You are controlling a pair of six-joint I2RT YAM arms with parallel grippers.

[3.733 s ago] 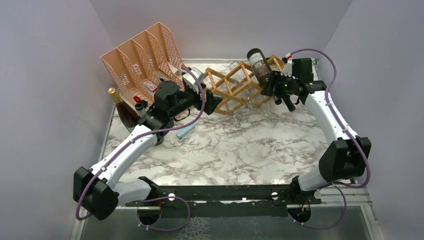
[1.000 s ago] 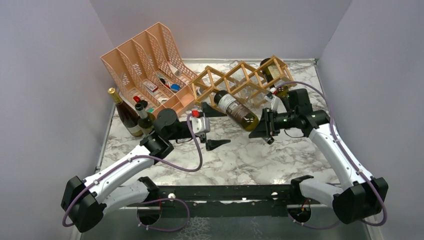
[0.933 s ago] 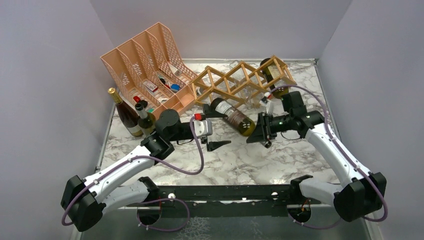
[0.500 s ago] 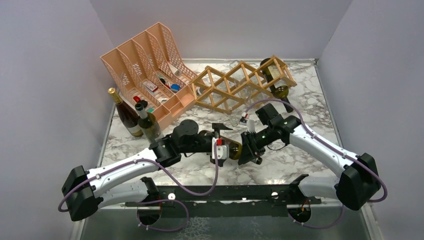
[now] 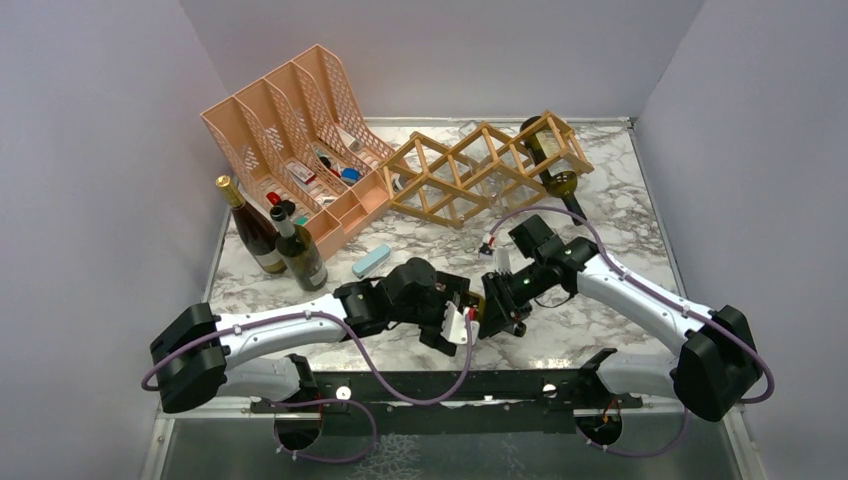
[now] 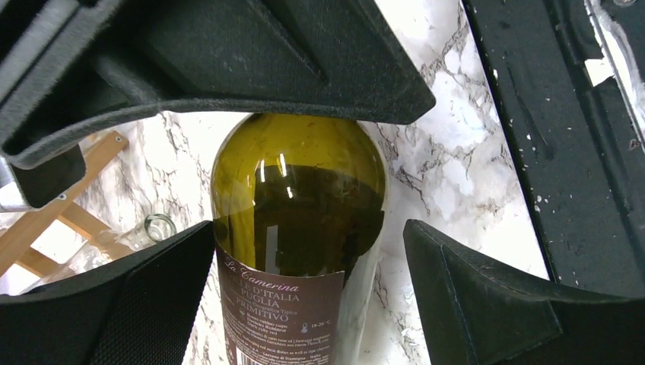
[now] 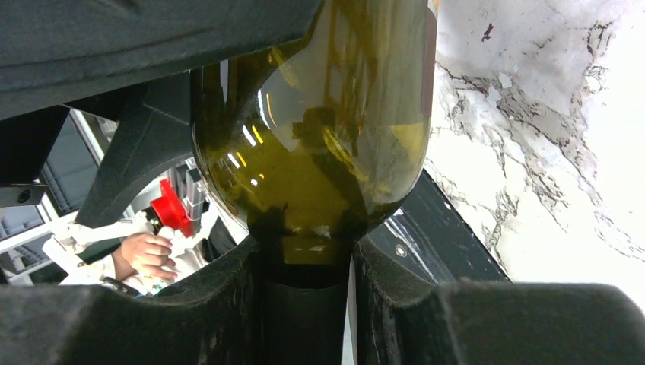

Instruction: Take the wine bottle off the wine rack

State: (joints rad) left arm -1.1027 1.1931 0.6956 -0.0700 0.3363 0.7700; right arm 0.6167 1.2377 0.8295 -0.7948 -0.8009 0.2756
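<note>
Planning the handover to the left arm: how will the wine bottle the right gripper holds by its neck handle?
The wine bottle is smooth, glossy glass, so probably slippery and breakable. Its round body would likely roll if laid down. The right gripper pinches only the neck, so the body may swing; the open left gripper straddles it.

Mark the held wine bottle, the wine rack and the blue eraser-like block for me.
wine bottle [image 6: 298, 198]: left wrist view, dark glass shoulder.
wine rack [image 5: 445, 185]: top view, lattice slat near its middle.
blue block [image 5: 371, 261]: top view, its top face.

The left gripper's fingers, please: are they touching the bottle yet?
Apart. The left wrist view shows marble between each finger and the bottle, with the left gripper open.
</note>
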